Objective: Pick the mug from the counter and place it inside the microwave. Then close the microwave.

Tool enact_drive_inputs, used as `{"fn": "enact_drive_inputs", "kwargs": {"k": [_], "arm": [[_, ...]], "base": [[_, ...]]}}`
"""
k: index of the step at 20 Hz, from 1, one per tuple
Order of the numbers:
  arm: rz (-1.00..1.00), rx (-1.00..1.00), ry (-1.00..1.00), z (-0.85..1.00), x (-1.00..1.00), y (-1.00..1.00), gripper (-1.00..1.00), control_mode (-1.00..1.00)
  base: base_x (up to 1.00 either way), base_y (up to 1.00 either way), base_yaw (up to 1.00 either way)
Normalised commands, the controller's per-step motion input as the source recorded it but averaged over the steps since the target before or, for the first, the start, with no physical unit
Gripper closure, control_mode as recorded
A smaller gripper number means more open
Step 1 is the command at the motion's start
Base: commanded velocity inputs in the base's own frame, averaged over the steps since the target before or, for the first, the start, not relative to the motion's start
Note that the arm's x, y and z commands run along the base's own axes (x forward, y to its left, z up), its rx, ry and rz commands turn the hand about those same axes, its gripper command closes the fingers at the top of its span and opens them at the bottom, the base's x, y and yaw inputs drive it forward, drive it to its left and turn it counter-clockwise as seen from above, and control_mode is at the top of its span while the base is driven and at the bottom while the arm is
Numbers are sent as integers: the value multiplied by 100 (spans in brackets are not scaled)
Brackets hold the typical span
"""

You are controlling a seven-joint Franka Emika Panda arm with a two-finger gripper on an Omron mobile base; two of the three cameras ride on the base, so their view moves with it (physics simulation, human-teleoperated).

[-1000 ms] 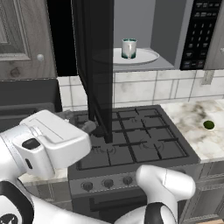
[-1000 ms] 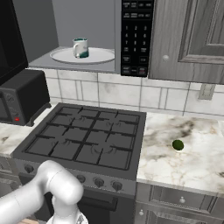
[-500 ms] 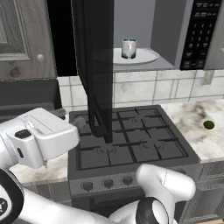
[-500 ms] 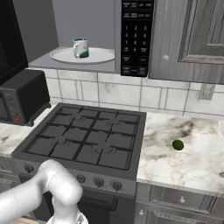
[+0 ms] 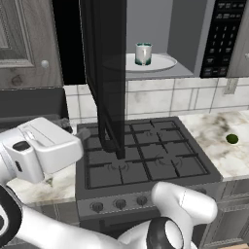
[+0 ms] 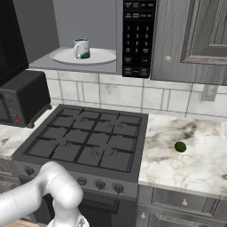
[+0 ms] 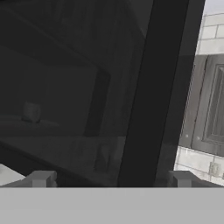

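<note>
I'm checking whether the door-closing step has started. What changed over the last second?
The arm's white hand swung left and slightly up, beside the open microwave door; gripper open, holding nothing. Unchanged: door wide open, mug on the white plate inside the microwave, green object on the counter.

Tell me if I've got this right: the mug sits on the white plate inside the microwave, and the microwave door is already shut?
Not quite. The mug does sit on the white plate inside the microwave, but the door is still swung wide open, as the left base view shows.
</note>
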Motion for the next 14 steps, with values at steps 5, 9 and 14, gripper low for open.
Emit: {"fn": "enact_drive_inputs", "kwargs": {"k": [5, 9, 14], "arm": [[0, 0, -1, 4, 0, -33, -100, -100], [0, 0, 0, 12, 0, -38, -100, -100], [2, 0, 0, 8, 0, -38, -100, -100]], "base": [[0, 0, 0], [0, 0, 0], [0, 0, 0]]}}
